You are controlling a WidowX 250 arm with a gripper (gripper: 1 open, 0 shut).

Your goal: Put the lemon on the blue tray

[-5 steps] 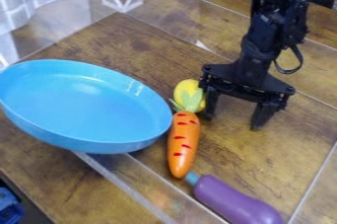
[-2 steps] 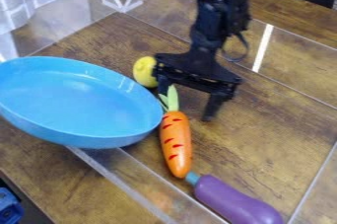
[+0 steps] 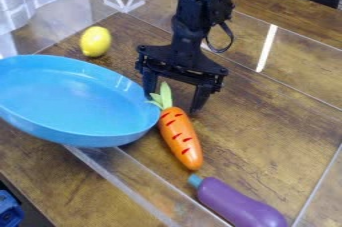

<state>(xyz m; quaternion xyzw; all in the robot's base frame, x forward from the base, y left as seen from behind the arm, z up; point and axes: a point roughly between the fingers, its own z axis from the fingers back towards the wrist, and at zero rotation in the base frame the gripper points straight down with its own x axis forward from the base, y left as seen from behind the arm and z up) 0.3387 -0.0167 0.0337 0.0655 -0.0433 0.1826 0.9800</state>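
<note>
The lemon (image 3: 95, 40) is a small bright yellow fruit lying on the wooden table just beyond the far rim of the blue tray (image 3: 67, 101). The tray is a large shallow oval blue dish at the left, with nothing in it. My gripper (image 3: 177, 90) hangs from the black arm to the right of the lemon, over the carrot's green leaves at the tray's right edge. Its fingers (image 3: 202, 93) stand apart and open with nothing held between them.
An orange carrot (image 3: 181, 137) with green leaves lies right of the tray, pointing toward the front. A purple eggplant (image 3: 241, 206) lies at the front right. Clear plastic walls run along the back left and the front edge of the wooden table.
The lemon has rolled from beside the carrot's leaves to the left and back, behind the tray. My open gripper has swept left with it, and the carrot has shifted slightly.
</note>
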